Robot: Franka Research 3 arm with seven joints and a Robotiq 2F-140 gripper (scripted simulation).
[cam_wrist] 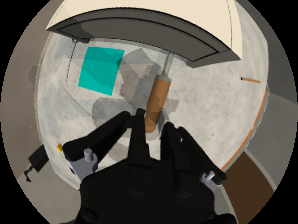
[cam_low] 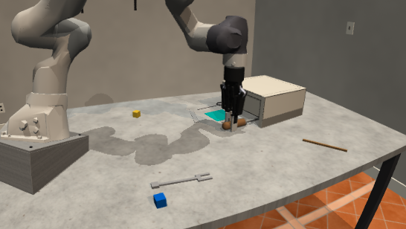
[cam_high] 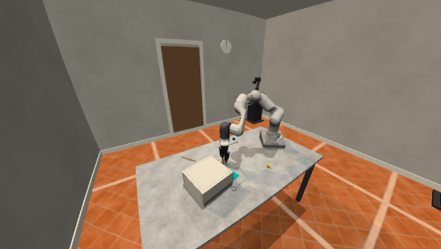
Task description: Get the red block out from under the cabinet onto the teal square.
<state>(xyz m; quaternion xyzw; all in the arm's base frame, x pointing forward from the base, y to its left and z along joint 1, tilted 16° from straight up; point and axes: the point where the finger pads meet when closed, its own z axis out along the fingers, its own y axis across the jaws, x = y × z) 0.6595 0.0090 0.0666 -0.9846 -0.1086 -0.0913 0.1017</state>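
Note:
My gripper (cam_low: 232, 126) (cam_high: 224, 158) (cam_wrist: 152, 111) points straight down, just in front of the cabinet's open gap. It is shut on the brown handle (cam_low: 241, 122) (cam_wrist: 158, 95) of a tool, held low at the table top. A thin grey rod (cam_wrist: 166, 63) runs from the handle toward the gap under the cream cabinet (cam_low: 276, 97) (cam_high: 206, 179) (cam_wrist: 147, 3). The teal square (cam_low: 216, 114) (cam_high: 235, 175) (cam_wrist: 100, 70) lies on the table beside the cabinet, just left of the handle. The red block is hidden in all views.
A yellow cube (cam_low: 136, 114) (cam_high: 268, 165), a blue cube (cam_low: 160, 200) (cam_high: 233, 138), a grey fork-ended tool (cam_low: 181, 180) and a thin brown stick (cam_low: 324, 145) (cam_high: 188, 158) (cam_wrist: 252, 79) lie on the grey table (cam_low: 260, 163). The robot base (cam_low: 37, 156) (cam_high: 272, 139) stands at one end.

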